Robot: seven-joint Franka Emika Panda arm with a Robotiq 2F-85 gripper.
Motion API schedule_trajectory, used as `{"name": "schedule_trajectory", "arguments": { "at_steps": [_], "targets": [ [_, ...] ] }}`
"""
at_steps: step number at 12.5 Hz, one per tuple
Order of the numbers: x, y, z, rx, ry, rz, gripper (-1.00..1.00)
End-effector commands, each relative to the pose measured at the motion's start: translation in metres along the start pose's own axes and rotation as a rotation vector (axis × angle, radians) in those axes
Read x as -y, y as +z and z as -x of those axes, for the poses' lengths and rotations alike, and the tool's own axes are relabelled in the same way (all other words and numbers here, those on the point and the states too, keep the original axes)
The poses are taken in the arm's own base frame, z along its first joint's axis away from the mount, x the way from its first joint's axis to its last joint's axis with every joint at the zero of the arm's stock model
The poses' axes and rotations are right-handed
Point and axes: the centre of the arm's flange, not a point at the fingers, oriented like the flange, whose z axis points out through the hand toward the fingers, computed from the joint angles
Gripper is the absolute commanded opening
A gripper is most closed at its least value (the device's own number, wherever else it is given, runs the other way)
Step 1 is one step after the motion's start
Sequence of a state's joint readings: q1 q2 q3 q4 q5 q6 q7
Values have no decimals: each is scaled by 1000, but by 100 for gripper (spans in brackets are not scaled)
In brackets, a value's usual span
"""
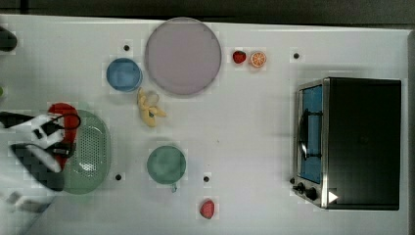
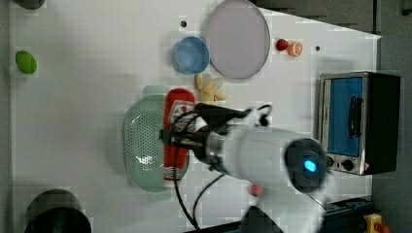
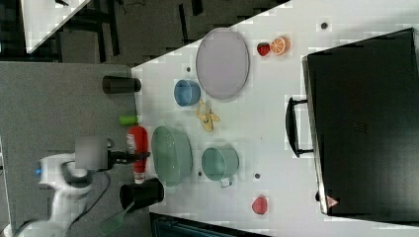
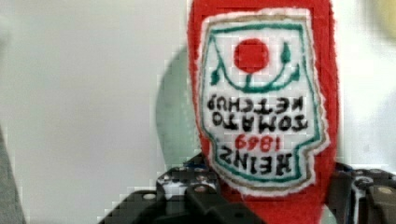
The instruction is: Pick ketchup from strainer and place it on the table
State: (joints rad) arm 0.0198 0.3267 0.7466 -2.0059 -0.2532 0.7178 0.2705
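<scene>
Hand: the hand (image 4: 275,196) pinches the ketchup (image 4: 261,93), one dark finger (image 4: 205,198) on each side of its lower body, as the wrist view shows from close up.
Ketchup, place: in the left view the ketchup (image 2: 176,131) lies lengthwise over the strainer (image 2: 143,145), along the edge on the left view's right, with the hand (image 2: 171,138) across its middle.
Ketchup, look: a soft red bottle shape with a stitched white label, edged in green, bearing a red tomato and the words HEINZ 1869 TOMATO KETCHUP; the lettering is readable in the wrist view, while the other views give a red shape with a pale patch.
Top view: the ketchup (image 1: 63,120) is partly covered by the arm and its cables, at the strainer (image 1: 90,152) rim on the top view's left.
Right view: the ketchup (image 3: 138,150) appears just beside the strainer (image 3: 173,155), near the tabletop (image 3: 276,148) edge.
Around: a teal cup (image 1: 166,165), a peeled banana (image 1: 149,108), a blue bowl (image 1: 124,74), a grey plate (image 1: 182,55) and a toaster oven (image 1: 350,142) stand on the tabletop (image 1: 244,127).
</scene>
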Motion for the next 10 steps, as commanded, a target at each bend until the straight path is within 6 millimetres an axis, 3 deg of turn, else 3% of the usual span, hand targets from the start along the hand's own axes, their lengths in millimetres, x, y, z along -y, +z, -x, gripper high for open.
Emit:
{"name": "schedule_trajectory", "arguments": {
  "at_steps": [1, 4, 8, 10],
  "targets": [
    [-19, -43, -19, -17, 22, 52, 21],
    [-69, -62, -69, -32, 12, 87, 21],
    [-165, -70, -147, -63, 130, 92, 21],
    [-216, -72, -176, -82, 218, 95, 21]
  ]
}}
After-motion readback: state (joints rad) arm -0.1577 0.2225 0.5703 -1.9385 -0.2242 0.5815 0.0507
